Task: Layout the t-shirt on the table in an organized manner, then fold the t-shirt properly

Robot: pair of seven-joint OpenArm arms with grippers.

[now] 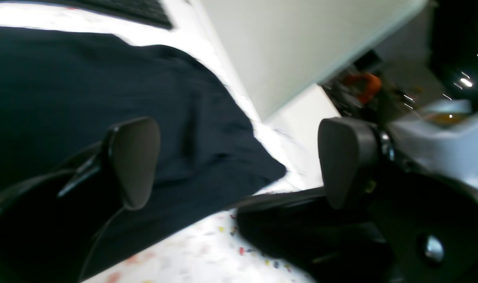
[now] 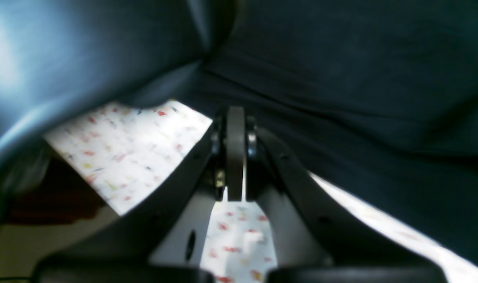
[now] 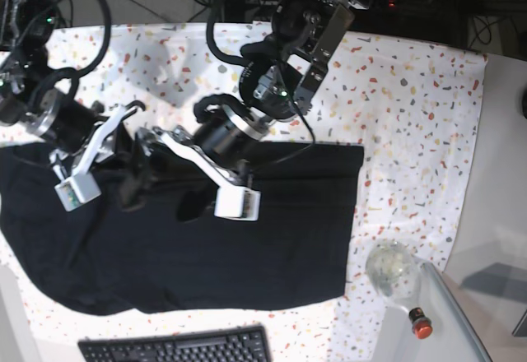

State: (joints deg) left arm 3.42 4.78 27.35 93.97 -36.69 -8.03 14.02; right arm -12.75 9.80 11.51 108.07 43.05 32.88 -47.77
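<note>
Right claw point(image 2: 235, 157): at the base view's left, clenched, pads pressed flat together with no fabric visibly between them; hovering well above the shirt.
Plain black soft-fabric t-shirt point(image 3: 247, 247): spread wide across the near half of the desk, rumpled and bunched at the left end, flatter toward the right edge.
Left claw point(image 1: 239, 161): released, pads wide apart, hanging above the shirt's edge, grasping nothing.
White flecked cloth-covered desk point(image 3: 412, 107): bare beyond the shirt.
Black keyboard point(image 3: 177, 347): near edge, apart from the shirt.
Step in hand: likely flattening; best to pinch single-layer edges, pull outward evenly, avoid dragging bunched cloth.
</note>
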